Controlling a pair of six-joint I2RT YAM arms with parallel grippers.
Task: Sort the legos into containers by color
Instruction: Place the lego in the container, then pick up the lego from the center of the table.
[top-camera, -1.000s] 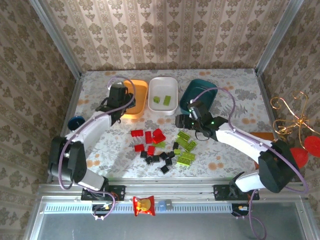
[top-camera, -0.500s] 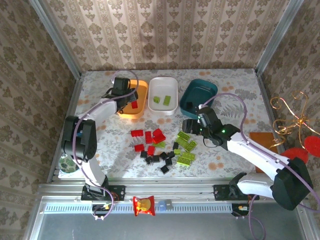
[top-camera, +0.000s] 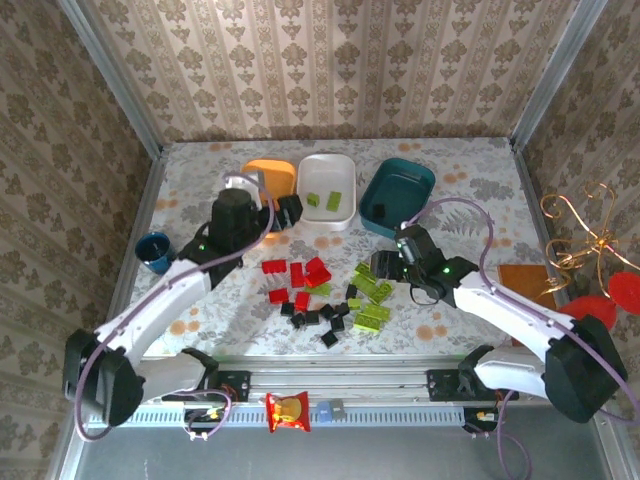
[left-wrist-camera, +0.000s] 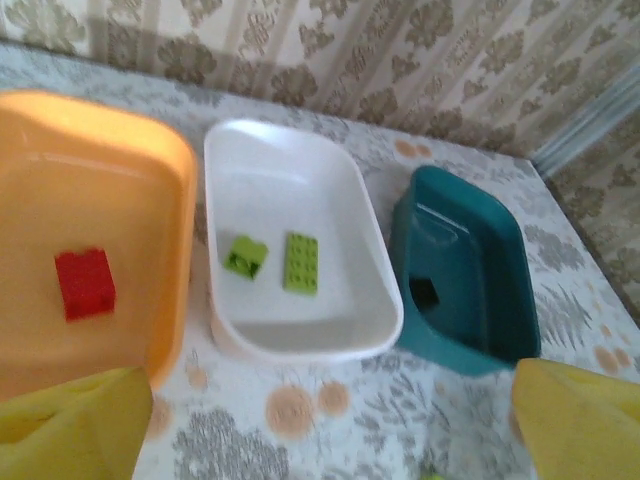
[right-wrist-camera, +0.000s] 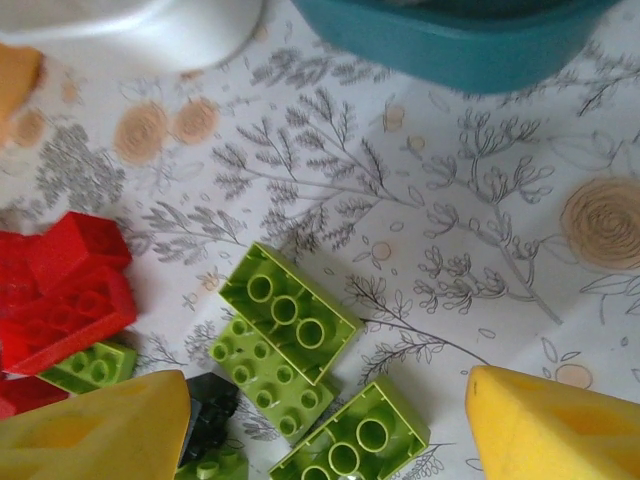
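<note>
Green brick (right-wrist-camera: 355, 440) first — drop the right claw (right-wrist-camera: 328, 418), gaping and empty, squarely over it; left claw (left-wrist-camera: 325, 420) gaping too.

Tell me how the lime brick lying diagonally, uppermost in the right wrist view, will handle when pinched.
Probably rigid: the lime green brick looks like hard moulded plastic with crisp edges. Likely light, being small beside the teal tray. Lying flat, it should not roll, but it touches a neighbouring green brick, which may shift too.
</note>
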